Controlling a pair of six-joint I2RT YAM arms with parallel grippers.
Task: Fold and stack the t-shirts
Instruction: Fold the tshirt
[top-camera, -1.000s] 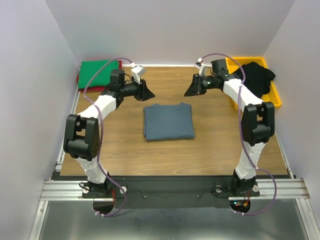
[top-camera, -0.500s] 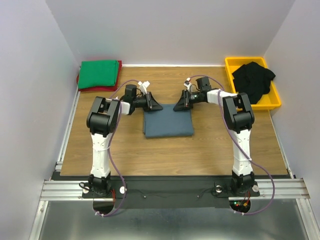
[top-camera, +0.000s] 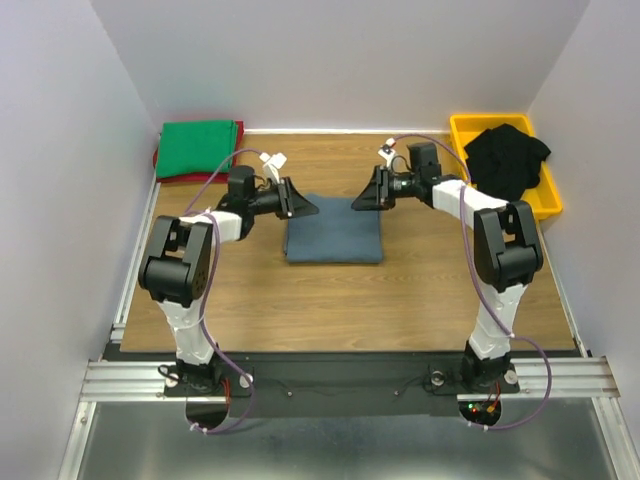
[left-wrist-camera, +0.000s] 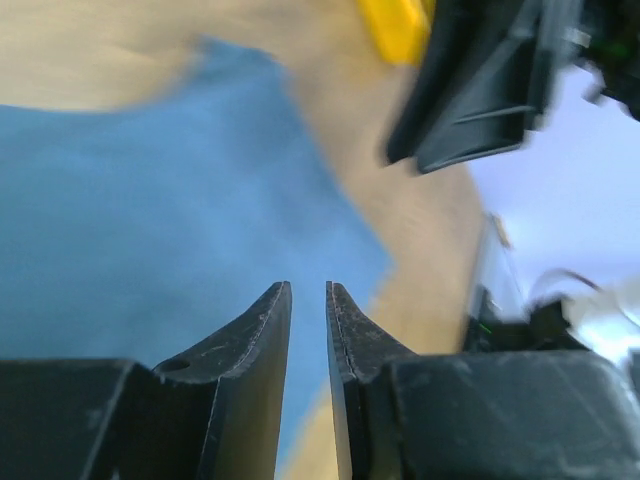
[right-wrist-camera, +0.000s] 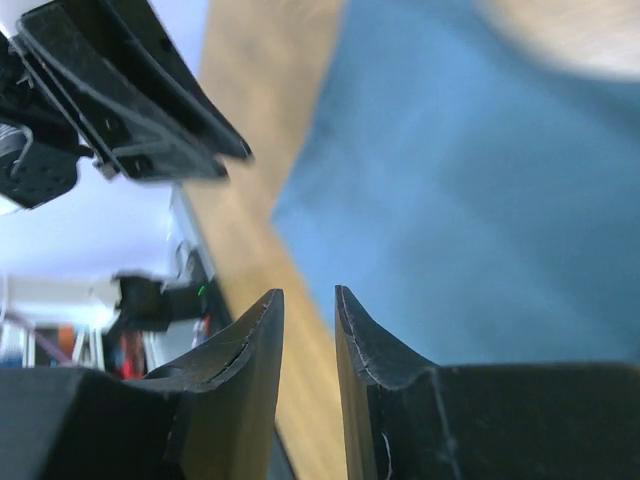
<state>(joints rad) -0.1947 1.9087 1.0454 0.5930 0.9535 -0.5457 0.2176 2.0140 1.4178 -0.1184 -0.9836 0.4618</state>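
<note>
Wood-grain counter (top-camera: 250, 300) runs between pale walls, with both arm bases bolted along its near edge. At the middle of it lies the slate blue-grey t-shirt (top-camera: 333, 232), folded into a flat rectangle.

Both arms reach to that shirt's far edge. The left end effector (top-camera: 310, 208) is over the far left corner and the right end effector (top-camera: 358, 203) over the far right corner, their tips pointing at each other with a gap between them. In each wrist view the fingers are drawn together to a thin slit with nothing gripped, and blue cloth shows blurred beyond them. The tips do not touch the cloth.

In the far left corner the green t-shirt (top-camera: 198, 148) lies folded on the red t-shirt (top-camera: 158, 167), of which only an edge shows. In the far right corner a yellow bin (top-camera: 545, 200) holds crumpled black t-shirts (top-camera: 508, 155).
</note>
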